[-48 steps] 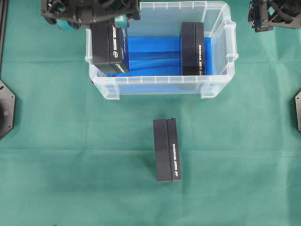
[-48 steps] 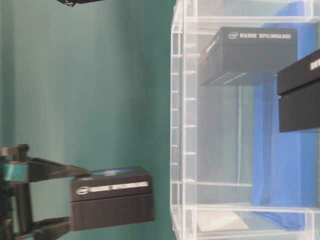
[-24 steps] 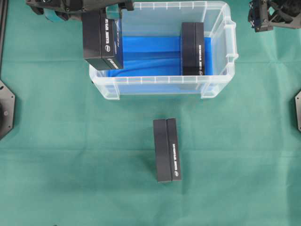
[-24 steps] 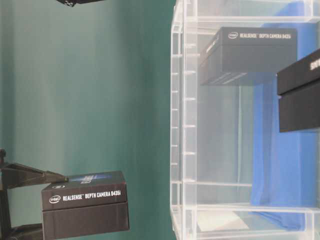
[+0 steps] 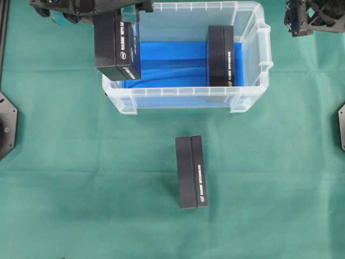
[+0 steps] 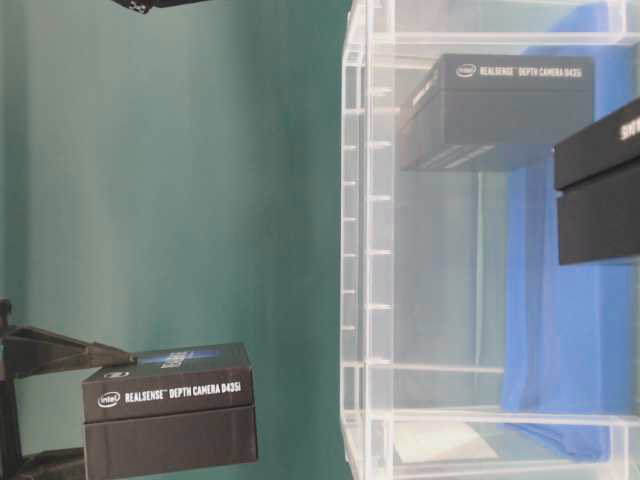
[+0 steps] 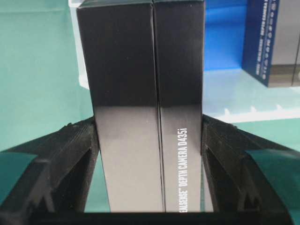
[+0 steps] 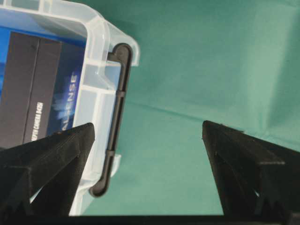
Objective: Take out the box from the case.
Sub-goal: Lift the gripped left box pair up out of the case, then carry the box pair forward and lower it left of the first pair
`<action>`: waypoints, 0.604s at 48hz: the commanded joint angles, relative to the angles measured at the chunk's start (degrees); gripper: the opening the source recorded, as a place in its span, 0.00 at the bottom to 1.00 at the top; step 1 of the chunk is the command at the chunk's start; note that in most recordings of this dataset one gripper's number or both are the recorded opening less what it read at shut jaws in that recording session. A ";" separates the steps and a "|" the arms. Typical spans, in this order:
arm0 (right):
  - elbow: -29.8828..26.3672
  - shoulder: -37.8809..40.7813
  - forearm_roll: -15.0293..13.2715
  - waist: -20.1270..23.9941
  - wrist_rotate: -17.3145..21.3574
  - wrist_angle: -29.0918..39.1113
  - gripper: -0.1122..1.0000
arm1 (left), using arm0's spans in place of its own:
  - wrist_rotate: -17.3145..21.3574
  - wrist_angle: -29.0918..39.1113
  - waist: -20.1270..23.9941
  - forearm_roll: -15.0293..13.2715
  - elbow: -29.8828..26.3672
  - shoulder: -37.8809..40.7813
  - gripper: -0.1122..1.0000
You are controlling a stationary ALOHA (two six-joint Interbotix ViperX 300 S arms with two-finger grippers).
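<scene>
The case [image 5: 186, 97] is a clear bin with a blue lining, standing at the back of the green cloth. My left gripper [image 5: 110, 19] is shut on a black box [image 5: 117, 46] and holds it in the air over the case's left rim. In the left wrist view that box [image 7: 145, 93] fills the gap between both fingers [image 7: 77, 150]. The table-level view shows the held box [image 6: 170, 410] clear of the case wall [image 6: 365, 250]. A second black box [image 5: 221, 55] stands inside the case at its right. My right gripper [image 8: 147, 140] is open over bare cloth beside the case's right handle [image 8: 115, 117].
A third black box [image 5: 191, 171] lies on the cloth in front of the case. Black mounts sit at the left edge [image 5: 6, 127] and right edge [image 5: 340, 127] of the table. The right arm [image 5: 302, 16] hangs at the back right corner.
Over the last second the left gripper carried the box up and to the left, out of the case. It has held still for the last half second. The right gripper has not moved.
</scene>
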 commanded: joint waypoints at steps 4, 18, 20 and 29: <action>-0.79 -0.62 -0.26 -0.09 0.09 -0.35 0.94 | 0.09 -0.18 -0.09 0.18 -1.49 -1.67 0.65; -0.79 -0.62 -0.26 -0.09 0.09 -0.26 0.94 | 0.09 -0.18 -0.09 0.18 -1.41 -1.76 0.65; -0.70 -0.62 -0.18 0.00 0.09 -0.26 0.94 | 0.09 0.00 -0.26 0.18 -1.41 -1.76 0.65; -0.70 -0.70 -0.18 -0.09 0.09 -0.26 0.94 | -0.70 0.18 -1.85 0.18 -1.23 -1.76 0.65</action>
